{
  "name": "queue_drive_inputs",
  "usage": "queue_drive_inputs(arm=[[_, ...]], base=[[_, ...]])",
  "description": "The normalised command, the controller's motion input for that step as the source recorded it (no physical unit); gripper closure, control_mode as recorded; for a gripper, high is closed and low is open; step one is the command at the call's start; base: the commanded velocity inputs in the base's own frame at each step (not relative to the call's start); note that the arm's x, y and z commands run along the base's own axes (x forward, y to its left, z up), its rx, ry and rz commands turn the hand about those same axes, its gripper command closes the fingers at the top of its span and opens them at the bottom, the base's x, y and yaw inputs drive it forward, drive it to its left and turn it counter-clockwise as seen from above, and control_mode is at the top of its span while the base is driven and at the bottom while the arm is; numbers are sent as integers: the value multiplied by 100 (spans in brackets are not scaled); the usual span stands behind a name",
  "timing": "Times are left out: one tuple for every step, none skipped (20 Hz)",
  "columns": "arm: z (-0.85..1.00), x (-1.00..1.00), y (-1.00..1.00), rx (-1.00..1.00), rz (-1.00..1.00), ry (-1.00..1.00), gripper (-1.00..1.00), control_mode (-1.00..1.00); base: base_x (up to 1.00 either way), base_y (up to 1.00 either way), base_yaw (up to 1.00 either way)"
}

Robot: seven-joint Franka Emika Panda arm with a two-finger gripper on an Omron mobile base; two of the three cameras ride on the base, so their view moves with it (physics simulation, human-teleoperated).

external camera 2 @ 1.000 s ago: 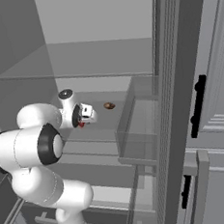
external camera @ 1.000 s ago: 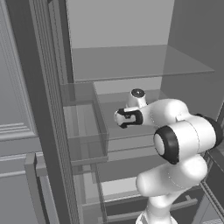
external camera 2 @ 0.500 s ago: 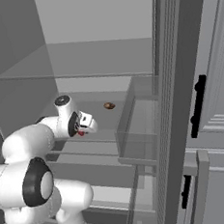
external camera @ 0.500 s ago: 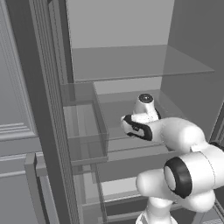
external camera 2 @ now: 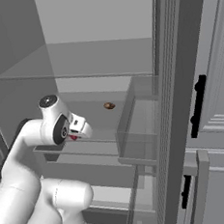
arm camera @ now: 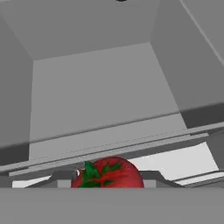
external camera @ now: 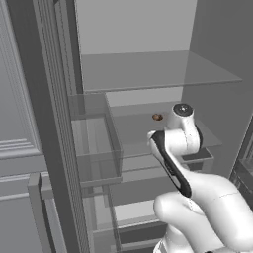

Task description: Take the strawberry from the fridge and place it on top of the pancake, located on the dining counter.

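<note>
Inside, the fridge [external camera: 148, 74] is standing open, its pale glass shelves showing, a small brown item [external camera: 157, 117] lying on the middle shelf [external camera 2: 92, 113]. Nearer, the tool [external camera 2: 78, 133] is closing narrowly on the strawberry [arm camera: 107, 173], a red rounded fruit with green leaves, sitting between the tips before the shelf edge.

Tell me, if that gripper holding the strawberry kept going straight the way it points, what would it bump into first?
Probably the fridge's pale back wall. The gripper, shut on the strawberry, faces into the open compartment, though depth is hard to judge.
</note>
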Motion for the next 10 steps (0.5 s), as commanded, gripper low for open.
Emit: queue_drive_inputs(arm=[[100, -95, 0, 0, 0, 0, 100, -100], [100, -100, 0, 1, 0, 0, 100, -100], [100, -100, 0, 2, 0, 0, 100, -100], [97, -100, 0, 0, 3, 0, 100, -100], [94, -100, 0, 0, 7, 0, 100, -100], [93, -100, 0, 0, 10, 0, 100, -100], [94, -100, 0, 0, 13, 0, 100, -100], [92, -100, 0, 0, 14, 0, 100, -100], [89, -100, 0, 0, 13, 0, 100, -100], [73, -91, 0, -3, 13, 0, 100, -100]], base=[[0, 0, 0], [0, 0, 0], [0, 0, 0], [0, 0, 0], [0, 0, 0], [0, 0, 0], [0, 0, 0], [0, 0, 0], [0, 0, 0], [0, 0, 0]])
